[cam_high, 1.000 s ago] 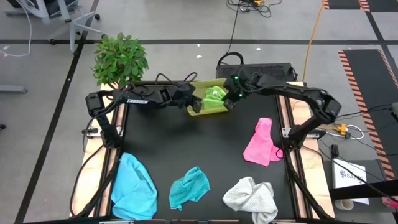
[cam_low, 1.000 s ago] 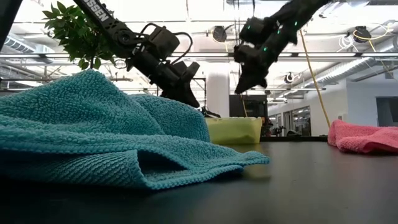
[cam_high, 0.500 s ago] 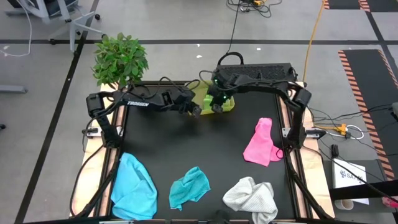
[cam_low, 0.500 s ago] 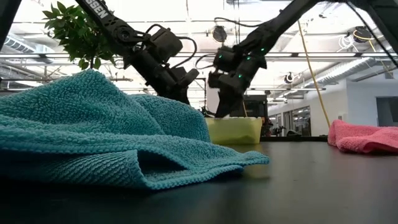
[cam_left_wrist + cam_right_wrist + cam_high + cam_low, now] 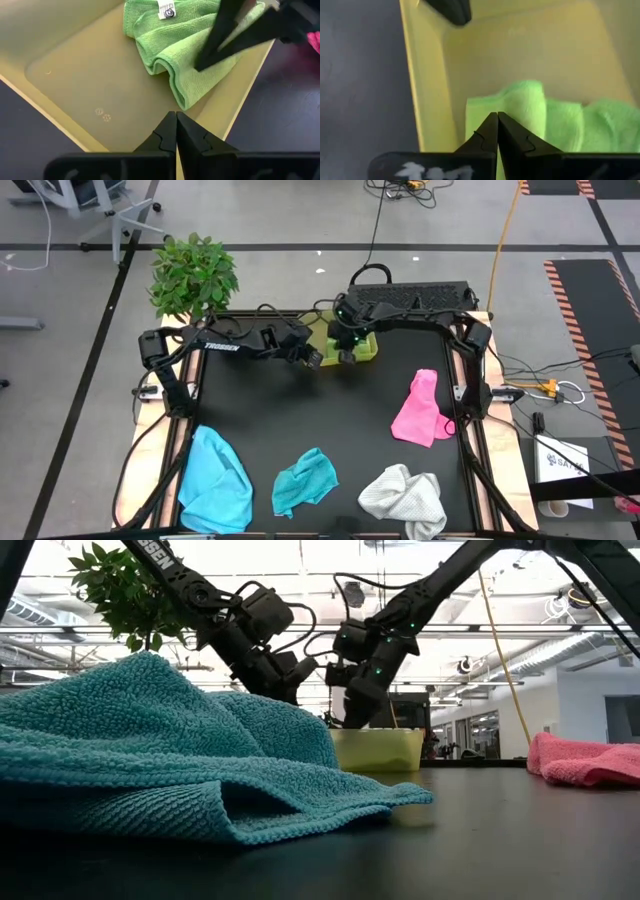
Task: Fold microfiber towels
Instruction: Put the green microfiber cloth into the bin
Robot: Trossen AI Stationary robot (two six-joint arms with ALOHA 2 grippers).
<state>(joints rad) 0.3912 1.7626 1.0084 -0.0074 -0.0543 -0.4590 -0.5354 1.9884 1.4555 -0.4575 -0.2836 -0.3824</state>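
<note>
A lime green towel [image 5: 195,55], folded into a bundle, lies in the yellow-green tray [image 5: 75,65] at the table's far middle [image 5: 362,348]. My right gripper [image 5: 497,116] is shut over the towel, its tips down on the bundle. My left gripper [image 5: 176,117] is shut just beside it, over the tray's bare floor near the towel's near corner. The pink towel [image 5: 420,408], white towel [image 5: 405,495], teal towel [image 5: 303,480] and light blue towel [image 5: 215,480] lie crumpled on the black table, untouched. My right gripper meets the upper fold of the lime towel [image 5: 202,70] with its shut fingertips [image 5: 212,47], slanting down from the table's far right. The towel lies on the tray's floor. My left gripper hangs close above the tray; whether it touches tray or towel, I cannot tell.
A potted plant [image 5: 193,275] stands at the far left corner. A black box [image 5: 415,295] with cables sits behind the tray. In the low view the teal towel [image 5: 150,760] fills the foreground. Bare table lies between the tray and the loose towels.
My right gripper has come down and toward the table's left, from high above the tray's right end to the lime towel inside it, rolling its wrist on the way. It has stayed shut. The towel and tray have kept their place.
</note>
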